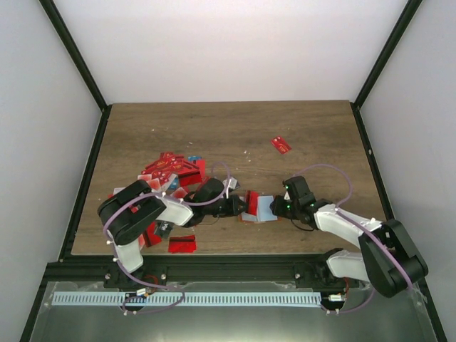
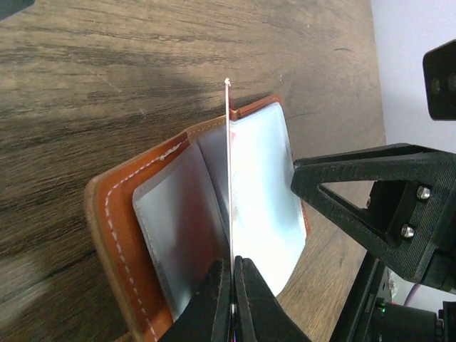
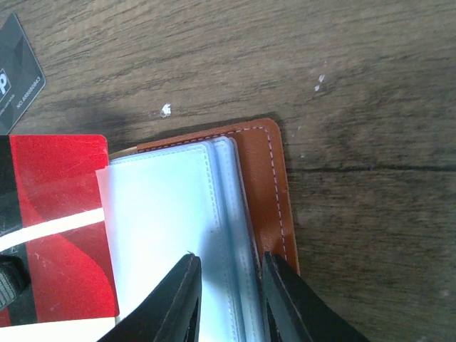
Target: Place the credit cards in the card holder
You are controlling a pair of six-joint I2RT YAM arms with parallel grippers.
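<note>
The card holder (image 1: 261,209) lies open at the table's front middle, its orange-brown cover (image 3: 262,187) under pale blue sleeves (image 3: 164,221). My left gripper (image 2: 232,262) is shut on a thin credit card (image 2: 229,178), seen edge-on over the holder's sleeves (image 2: 263,192). In the right wrist view that red card (image 3: 60,214) meets the left edge of the top sleeve. My right gripper (image 3: 228,267) stands on the holder with its jaws a little apart, straddling the sleeve edges. From above, the left gripper (image 1: 239,205) and right gripper (image 1: 280,207) flank the holder. Several more credit cards (image 1: 171,171) are heaped at the left.
A lone red card (image 1: 281,144) lies further back on the right, another red card (image 1: 182,244) near the front edge. A black card (image 3: 16,71) lies just beyond the holder. The right gripper's black finger (image 2: 363,206) stands close beside the held card.
</note>
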